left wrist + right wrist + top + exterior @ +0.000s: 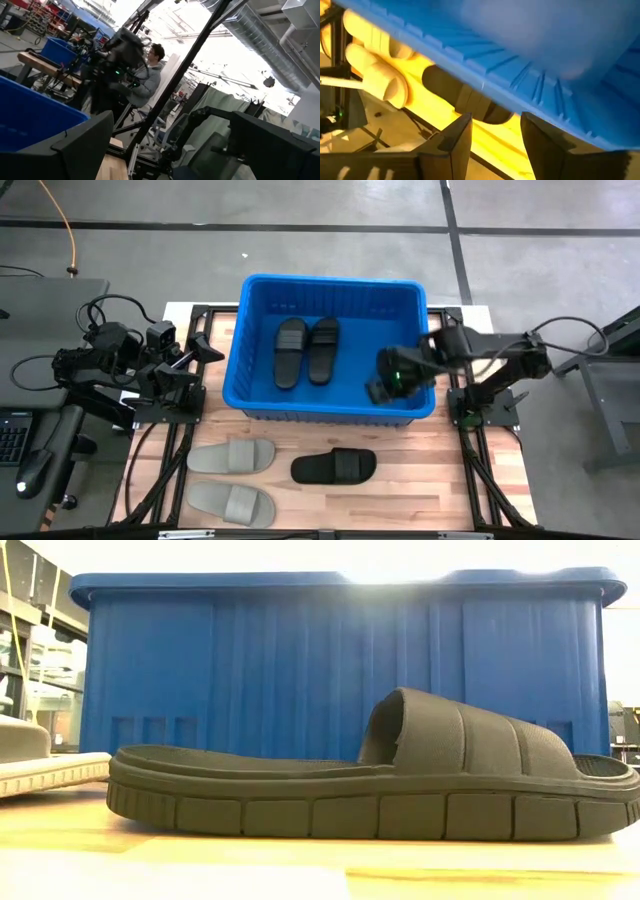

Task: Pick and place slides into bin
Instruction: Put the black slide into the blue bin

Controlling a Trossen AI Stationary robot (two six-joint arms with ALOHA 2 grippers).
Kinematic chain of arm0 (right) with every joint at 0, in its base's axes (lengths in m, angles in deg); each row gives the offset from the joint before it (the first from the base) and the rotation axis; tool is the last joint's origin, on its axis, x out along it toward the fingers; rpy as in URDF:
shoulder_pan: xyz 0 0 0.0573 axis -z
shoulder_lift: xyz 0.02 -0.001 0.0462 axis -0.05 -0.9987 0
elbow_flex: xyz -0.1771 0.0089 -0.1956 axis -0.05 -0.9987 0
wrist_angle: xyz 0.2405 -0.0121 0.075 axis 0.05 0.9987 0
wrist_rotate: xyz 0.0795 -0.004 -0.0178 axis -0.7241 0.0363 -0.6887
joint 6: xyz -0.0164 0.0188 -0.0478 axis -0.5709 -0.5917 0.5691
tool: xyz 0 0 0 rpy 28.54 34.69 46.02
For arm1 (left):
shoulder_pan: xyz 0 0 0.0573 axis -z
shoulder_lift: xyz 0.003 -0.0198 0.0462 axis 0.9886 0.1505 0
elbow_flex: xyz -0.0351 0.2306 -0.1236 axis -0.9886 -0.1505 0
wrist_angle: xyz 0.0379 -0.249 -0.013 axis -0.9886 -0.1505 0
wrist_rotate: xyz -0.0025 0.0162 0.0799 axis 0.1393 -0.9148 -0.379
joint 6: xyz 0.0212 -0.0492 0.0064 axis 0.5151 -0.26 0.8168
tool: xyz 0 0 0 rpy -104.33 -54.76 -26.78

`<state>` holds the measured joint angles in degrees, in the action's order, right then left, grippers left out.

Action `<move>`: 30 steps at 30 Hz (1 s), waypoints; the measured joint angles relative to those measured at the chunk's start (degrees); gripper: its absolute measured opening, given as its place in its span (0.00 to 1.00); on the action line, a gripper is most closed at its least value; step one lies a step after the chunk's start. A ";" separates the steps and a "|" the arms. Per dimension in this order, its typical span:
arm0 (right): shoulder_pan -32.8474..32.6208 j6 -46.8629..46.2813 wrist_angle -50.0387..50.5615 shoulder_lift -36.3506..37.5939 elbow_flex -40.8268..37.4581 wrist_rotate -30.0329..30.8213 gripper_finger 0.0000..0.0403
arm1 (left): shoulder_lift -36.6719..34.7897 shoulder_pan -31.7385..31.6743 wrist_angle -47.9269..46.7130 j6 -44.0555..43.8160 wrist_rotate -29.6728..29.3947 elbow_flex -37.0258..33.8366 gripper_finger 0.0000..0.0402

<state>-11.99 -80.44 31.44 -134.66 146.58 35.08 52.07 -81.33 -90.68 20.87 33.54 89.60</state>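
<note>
Right pincer (378,388) spread, empty, over bin (262,403); black slide (334,467) outside, near.

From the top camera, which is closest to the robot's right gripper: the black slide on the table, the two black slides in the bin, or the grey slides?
Measured from the right gripper, over the bin's right side:
1. Black slide on the table, in front of the bin.
2. Black pair in the bin, left of the gripper; nearly as close.
3. Grey slides, front left.

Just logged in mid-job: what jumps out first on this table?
The big blue bin fills the table's far middle, with two black slides lying side by side inside. The right gripper hangs over the bin's right end. In front of the bin lie one black slide and two grey slides.
</note>
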 joint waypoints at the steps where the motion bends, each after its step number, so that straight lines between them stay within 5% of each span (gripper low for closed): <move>1: -1.66 -1.45 -0.20 -0.11 0.00 0.66 0.40 | 0.00 0.00 -0.01 0.00 0.00 0.00 0.98; 11: -16.03 -18.96 -3.83 -0.49 0.00 11.59 0.39 | 0.00 0.00 -0.13 0.00 -0.04 -0.01 0.98; 30: -30.24 -35.24 -14.24 -13.02 -0.02 17.63 0.44 | 0.00 -0.02 -0.34 -0.22 -0.17 0.00 0.98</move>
<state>-42.23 -115.69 17.20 -147.68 146.55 52.71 52.07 -81.35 -91.02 20.65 33.36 89.60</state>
